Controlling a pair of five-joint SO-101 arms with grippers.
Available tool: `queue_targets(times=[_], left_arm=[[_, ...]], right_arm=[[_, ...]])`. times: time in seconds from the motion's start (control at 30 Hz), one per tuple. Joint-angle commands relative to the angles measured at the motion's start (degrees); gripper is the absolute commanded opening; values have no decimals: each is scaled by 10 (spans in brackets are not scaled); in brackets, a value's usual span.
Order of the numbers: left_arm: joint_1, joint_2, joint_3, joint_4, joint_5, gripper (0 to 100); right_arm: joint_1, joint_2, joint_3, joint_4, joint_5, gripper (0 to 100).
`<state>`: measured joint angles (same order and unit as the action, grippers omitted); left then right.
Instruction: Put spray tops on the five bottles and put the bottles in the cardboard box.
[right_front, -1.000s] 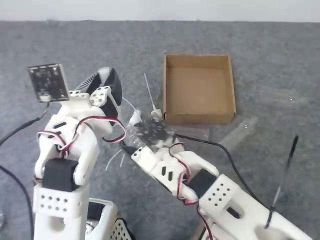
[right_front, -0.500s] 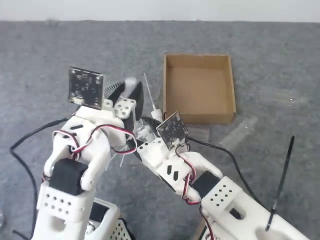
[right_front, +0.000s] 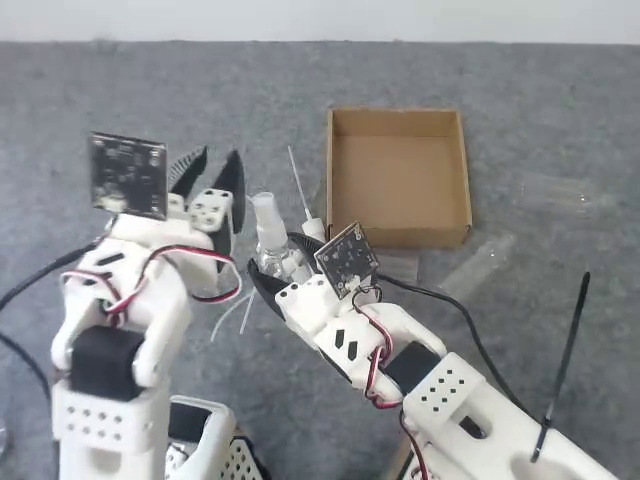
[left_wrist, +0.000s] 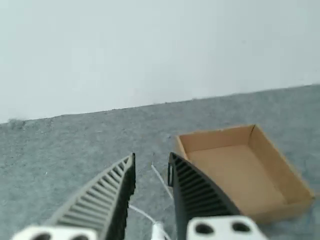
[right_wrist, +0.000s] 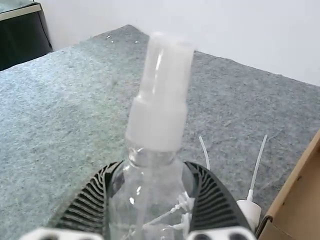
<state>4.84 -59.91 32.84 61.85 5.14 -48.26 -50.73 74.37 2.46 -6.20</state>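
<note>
Box: the cardboard box (right_front: 398, 237) sits open side up on the grey tabletop (right_front: 150, 90), and its bare brown floor shows.
Bottle: a clear bottle (right_front: 270, 258) stands upright outside the box, at the box's 8 o'clock, with a white spray top (right_front: 266, 215) seated on its neck.
Loose top: a second spray top (right_front: 313, 228) lies just beside the box's 7 o'clock corner, its thin tube pointing toward 12 o'clock.
Change: half a second ago the left claw (right_front: 217, 160) sat right over the bottle's top. It has now drawn off toward the bottle's 10 o'clock.
Left claw: fingers spread, apart from the bottle.
Right claw (right_wrist: 153, 172): pinching the bottle's body, one ribbed finger on each side.
</note>
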Motion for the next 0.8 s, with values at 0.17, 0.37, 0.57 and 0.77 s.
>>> queue_targets(times=[0.17, 0.37, 0.57, 0.77], left_arm=[[28, -3, 85, -46, -44, 75], [29, -7, 99, -11, -44, 75], [63, -7, 60, 67, -45, 75], [70, -7, 51, 62, -49, 79]], right_arm=[[6, -27, 1, -15, -7, 6], [6, -27, 1, -15, -7, 6], [6, -27, 1, -15, -7, 6], [6, -27, 2, -15, -7, 6]])
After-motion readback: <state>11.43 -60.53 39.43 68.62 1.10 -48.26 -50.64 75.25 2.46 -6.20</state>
